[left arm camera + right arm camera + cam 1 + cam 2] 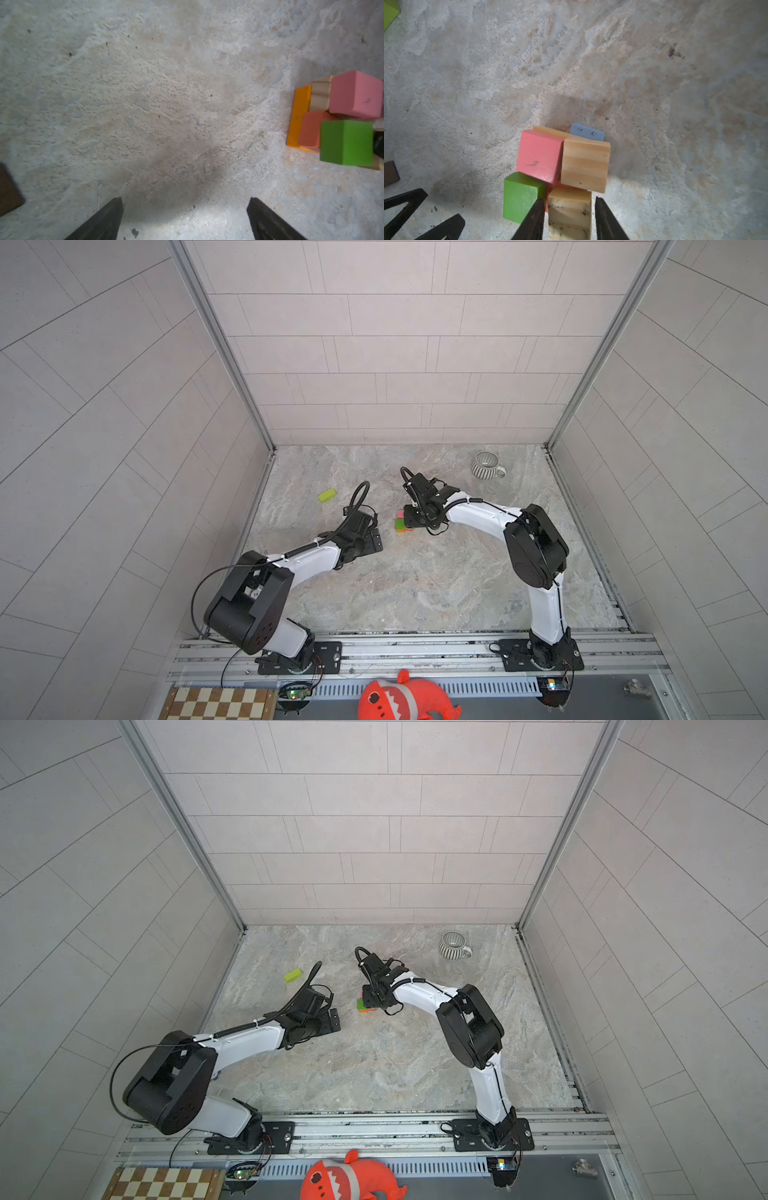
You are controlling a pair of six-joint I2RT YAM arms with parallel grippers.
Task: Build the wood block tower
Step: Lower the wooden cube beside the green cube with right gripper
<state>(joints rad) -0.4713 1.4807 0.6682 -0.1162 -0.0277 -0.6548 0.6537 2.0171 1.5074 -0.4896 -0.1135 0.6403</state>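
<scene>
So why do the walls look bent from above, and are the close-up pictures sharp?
In both top views the wide lens bows the wall tiles, and the light is even; in the left wrist view a soft dark shadow falls on the table and the green block looks slightly smeared; in the right wrist view the pink block is fairly sharp.

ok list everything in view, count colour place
pink block: 1, pink, cluster top
green block: 1, green, beside pink
tan blocks: at least 2, bare wood, cluster
orange block: 1, flat, cluster base
red-orange block: 1, on orange block
blue-grey block: 1, behind cluster
lime block: 1, alone, far left
brown block: 1, dark, wrist views only
mug: 1, grey-white striped, far right
plush toy: 1, red, off table
checkerboard: 1, brown-white, off table
left gripper: open, empty, over table
right gripper: open, flanking a tan block
</scene>
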